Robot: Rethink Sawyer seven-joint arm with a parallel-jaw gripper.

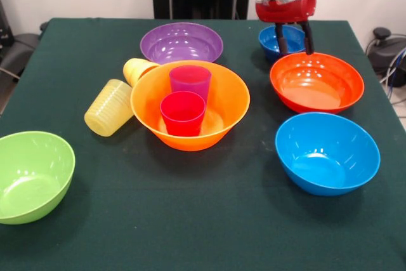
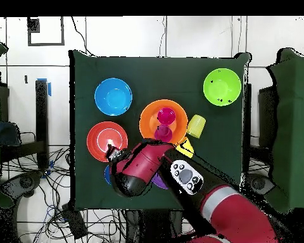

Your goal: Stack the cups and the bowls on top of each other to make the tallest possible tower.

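The big orange-yellow bowl (image 1: pixel 190 139) stands mid-table and holds the red-pink cup (image 1: pixel 183 113) and the purple cup (image 1: pixel 189 80), both upright. The ribbed pale yellow cup (image 1: pixel 109 107) and the orange-yellow cup (image 1: pixel 138 69) lie on their sides to its left. The purple bowl (image 1: pixel 181 42) is behind it. The red-orange bowl (image 1: pixel 316 82), the light blue bowl (image 1: pixel 327 152) and the lime green bowl (image 1: pixel 28 176) stand apart. My gripper (image 1: pixel 295 44) is open and empty, over the red-orange bowl's far rim, in front of the small dark blue bowl (image 1: pixel 273 37).
In the overhead view my arm (image 2: pixel 142 168) covers most of the purple bowl and part of the dark blue bowl (image 2: pixel 107 174). The table's edges run near the lime green bowl (image 2: pixel 222 87) and the light blue bowl (image 2: pixel 113 96). Cables lie on the floor.
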